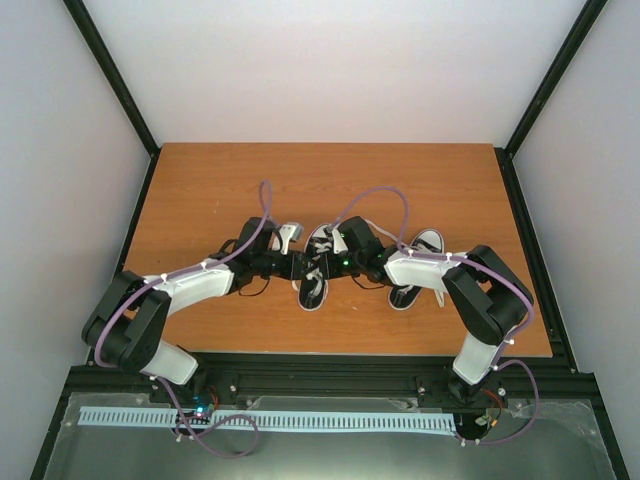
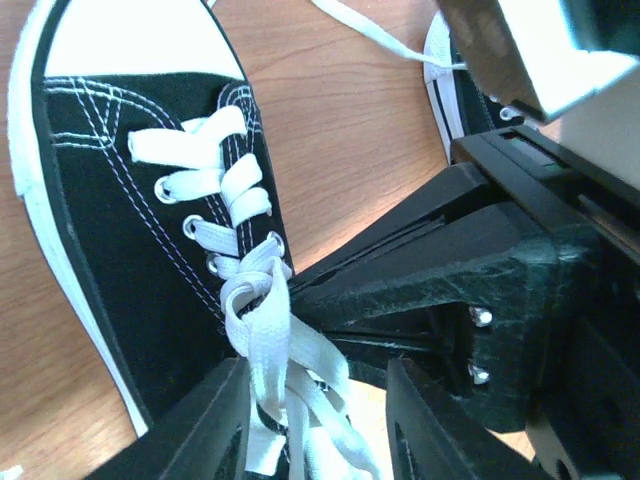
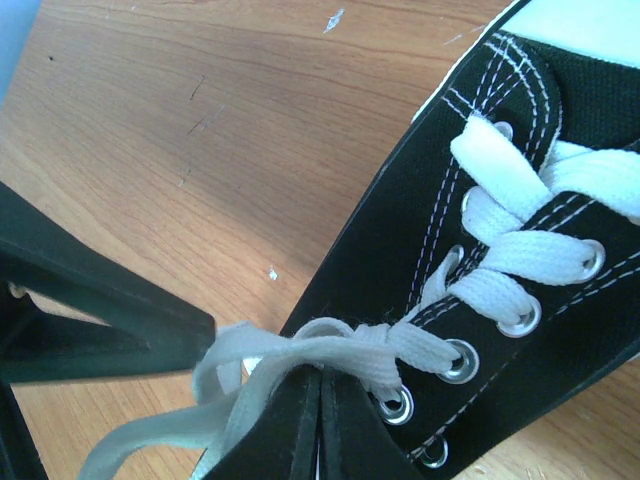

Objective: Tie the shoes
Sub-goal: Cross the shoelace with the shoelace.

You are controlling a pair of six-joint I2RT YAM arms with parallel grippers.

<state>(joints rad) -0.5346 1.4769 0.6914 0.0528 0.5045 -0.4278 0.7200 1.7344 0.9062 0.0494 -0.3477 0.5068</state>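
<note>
Two black canvas shoes with white toe caps lie side by side mid-table. Both grippers meet over the left shoe [image 1: 313, 290] [image 2: 110, 230] [image 3: 400, 260]. My left gripper [image 1: 300, 265] [image 2: 318, 385] stands open, and the shoe's white laces [image 2: 255, 320] hang loosely between its fingers, against the left one. My right gripper [image 1: 328, 262] [image 3: 322, 375] is shut, pinching the lace [image 3: 330, 345] just beside the knot at the upper eyelets. A left finger [image 3: 100, 310] shows beside it. The right shoe [image 1: 430, 240] [image 2: 440, 60] lies partly under my right arm, with a loose lace [image 2: 370, 30] trailing from it.
The wooden table [image 1: 200, 190] is walled by white panels at the back and sides, with black frame posts [image 1: 120, 80] at the corners. A black rail [image 1: 330, 375] carries the arm bases along the near edge. Purple cables [image 1: 385, 195] loop above both wrists.
</note>
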